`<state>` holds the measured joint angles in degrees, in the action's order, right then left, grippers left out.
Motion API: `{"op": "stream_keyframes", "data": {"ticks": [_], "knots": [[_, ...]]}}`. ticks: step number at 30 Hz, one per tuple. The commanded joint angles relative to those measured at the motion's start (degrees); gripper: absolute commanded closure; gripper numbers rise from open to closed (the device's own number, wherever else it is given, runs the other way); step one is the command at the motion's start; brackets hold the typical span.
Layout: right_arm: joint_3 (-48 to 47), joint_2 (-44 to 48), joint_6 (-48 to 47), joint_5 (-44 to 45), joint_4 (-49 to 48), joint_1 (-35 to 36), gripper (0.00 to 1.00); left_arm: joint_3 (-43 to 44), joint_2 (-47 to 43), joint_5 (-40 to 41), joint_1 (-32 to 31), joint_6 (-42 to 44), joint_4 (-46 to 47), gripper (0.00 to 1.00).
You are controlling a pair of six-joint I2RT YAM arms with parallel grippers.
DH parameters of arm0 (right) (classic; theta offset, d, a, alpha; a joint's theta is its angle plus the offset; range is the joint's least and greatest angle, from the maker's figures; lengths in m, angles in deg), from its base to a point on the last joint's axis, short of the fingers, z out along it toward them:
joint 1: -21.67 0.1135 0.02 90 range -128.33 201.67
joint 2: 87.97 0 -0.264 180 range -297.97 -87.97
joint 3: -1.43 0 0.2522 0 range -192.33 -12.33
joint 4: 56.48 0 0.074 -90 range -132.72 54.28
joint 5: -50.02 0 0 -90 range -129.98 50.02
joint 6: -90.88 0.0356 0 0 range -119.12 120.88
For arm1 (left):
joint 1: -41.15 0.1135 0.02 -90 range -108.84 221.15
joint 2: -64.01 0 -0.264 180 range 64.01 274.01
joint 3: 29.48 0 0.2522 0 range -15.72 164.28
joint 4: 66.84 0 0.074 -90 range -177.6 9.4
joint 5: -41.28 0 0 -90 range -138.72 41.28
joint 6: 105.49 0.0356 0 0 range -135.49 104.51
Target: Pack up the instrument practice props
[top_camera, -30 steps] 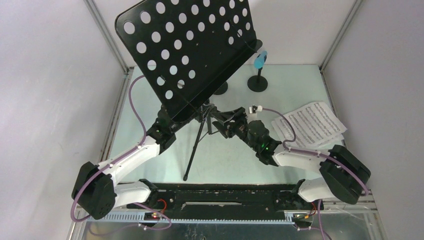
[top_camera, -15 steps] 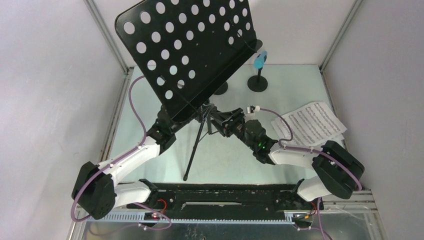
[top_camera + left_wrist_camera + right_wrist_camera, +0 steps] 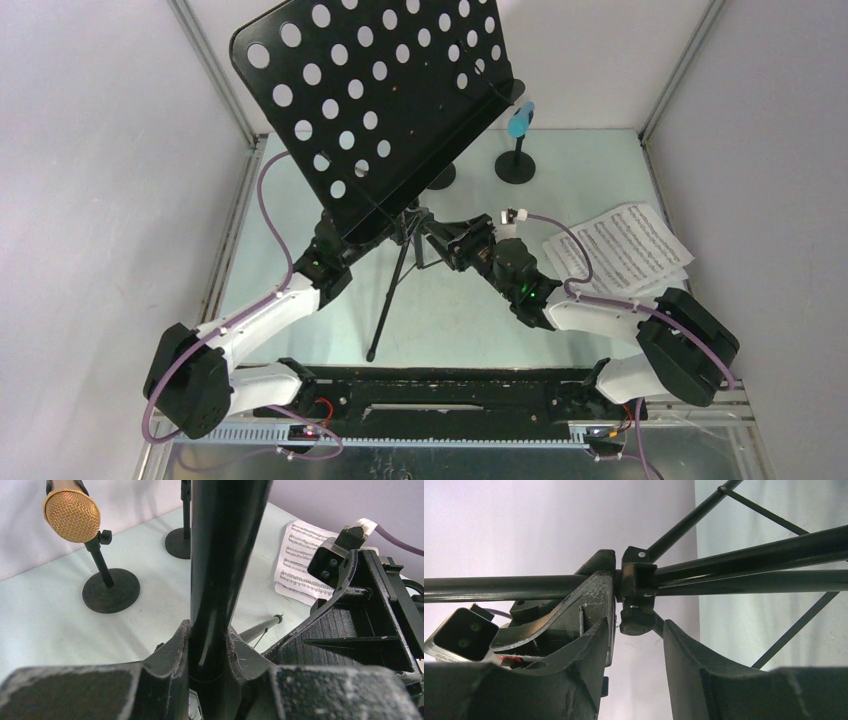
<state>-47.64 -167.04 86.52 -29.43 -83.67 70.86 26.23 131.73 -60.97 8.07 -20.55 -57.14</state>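
The black music rack's perforated desk (image 3: 370,90) tilts over the table's left half on its tripod. My left gripper (image 3: 338,245) (image 3: 210,645) is shut on its upright pole (image 3: 220,555). My right gripper (image 3: 448,240) (image 3: 638,626) is at the tripod collar. Its jaws stand on either side of the clamp knob (image 3: 636,622), with slim gaps showing. White sheet-music pages (image 3: 620,250) (image 3: 300,560) lie at the right. A tan microphone (image 3: 72,515) sits in one round-based holder (image 3: 111,590). A light-blue microphone (image 3: 518,120) sits in the other holder (image 3: 515,165).
Tripod legs (image 3: 390,300) spread toward the near edge between my arms. Grey walls with metal corner posts (image 3: 215,75) close in the table on three sides. My right arm's purple cable (image 3: 560,245) loops over the pages.
My right gripper's jaws have narrowed around the knob, and that arm nudged toward the tripod and eased back a little. Left arm and rack are unchanged.
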Motion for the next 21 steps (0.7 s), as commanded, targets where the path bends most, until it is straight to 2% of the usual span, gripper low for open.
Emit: {"op": "stream_keyframes", "data": {"ticks": [1,10,16,21], "knots": [[-2.5,-1.1,-1.3,0.7,-0.5,-0.4,0.48,-2.1,0.4,-1.2,0.5,-2.5,-3.5,1.0],[-2.7,-2.8,-2.3,1.0,-1.1,-0.5,0.7,-2.8,0.6,-1.0,0.5,-2.0,-3.5,1.0],[-2.7,-5.3,-1.8,-1.5,-4.3,-0.8,0.79,-2.9,0.8,-1.3,0.4,-1.9,-3.6,1.0],[-3.2,-5.8,-7.6,-3.8,-6.3,-1.3,0.94,-2.6,1.2,-2.3,0.4,-1.9,-3.6,1.0]]}}
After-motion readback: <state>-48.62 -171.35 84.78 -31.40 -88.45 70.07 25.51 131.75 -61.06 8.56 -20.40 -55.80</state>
